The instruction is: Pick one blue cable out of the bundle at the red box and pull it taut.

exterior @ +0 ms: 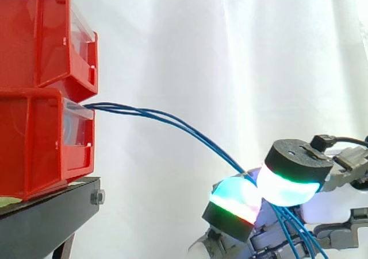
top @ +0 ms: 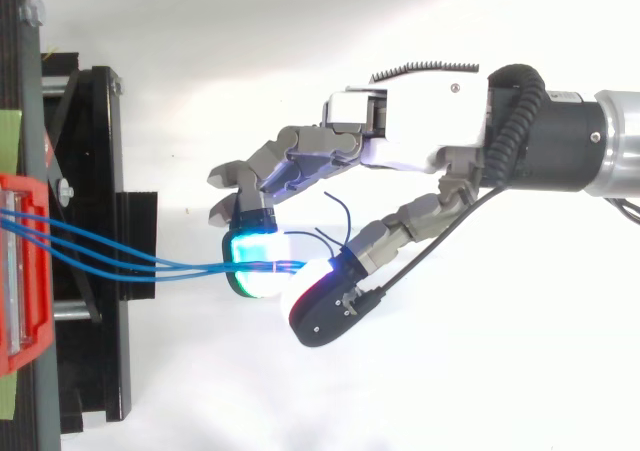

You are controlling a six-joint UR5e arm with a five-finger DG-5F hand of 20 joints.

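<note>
From the side, I see the hand [exterior: 294,166] pinching blue cables [exterior: 172,121] between two glowing pads [exterior: 233,196], the strands arching away to the lower red box [exterior: 40,138]. From above, three strands converge at that pinch; how many it actually grips, I can't tell.

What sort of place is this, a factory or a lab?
Probably a robotics test lab: a white curtain backdrop, stacked red plastic bins on a black metal stand, and a robot hand pinching thin blue cables.

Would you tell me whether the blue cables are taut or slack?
Not taut: in the side view the blue cables leave the red bin and bend downward in an arc to the hand pinching them.
</note>
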